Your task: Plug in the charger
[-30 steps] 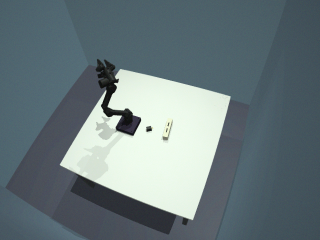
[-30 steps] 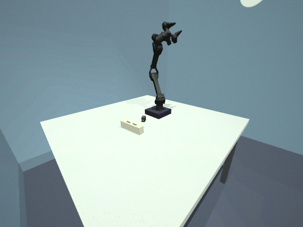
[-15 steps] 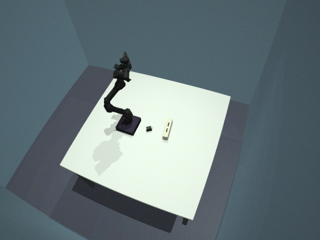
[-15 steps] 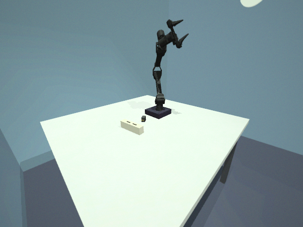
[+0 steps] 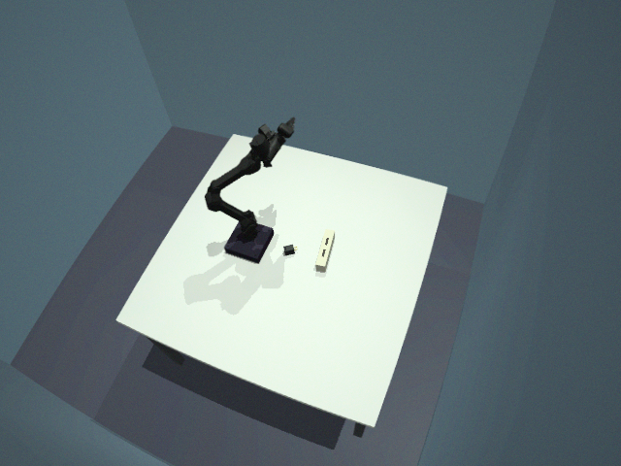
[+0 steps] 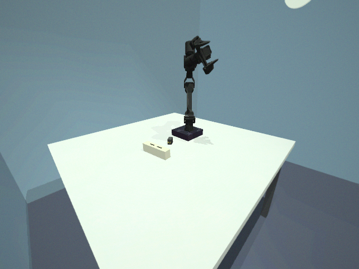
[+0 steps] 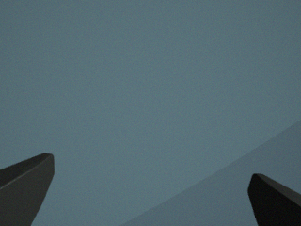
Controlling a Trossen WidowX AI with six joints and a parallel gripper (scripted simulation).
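Charger (image 5: 288, 249) (image 6: 170, 140) lay loose mid-frame, beside the power strip (image 5: 324, 251) (image 6: 156, 151); your gripper (image 5: 289, 125) (image 6: 212, 52) (image 7: 154, 173), upper centre, stood wide and empty. You had grasping, aligning and plugging left.

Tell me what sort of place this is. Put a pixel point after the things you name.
Probably a bare test room for a robot: a black arm (image 5: 212, 195) (image 6: 189, 100) stands on a white table (image 5: 350, 325) (image 6: 162, 202) with a charger (image 5: 288, 249) (image 6: 170, 140) and power strip (image 5: 328, 241) (image 6: 156, 152), within plain blue-grey walls (image 5: 350, 75) (image 6: 261, 72) (image 7: 141, 94).
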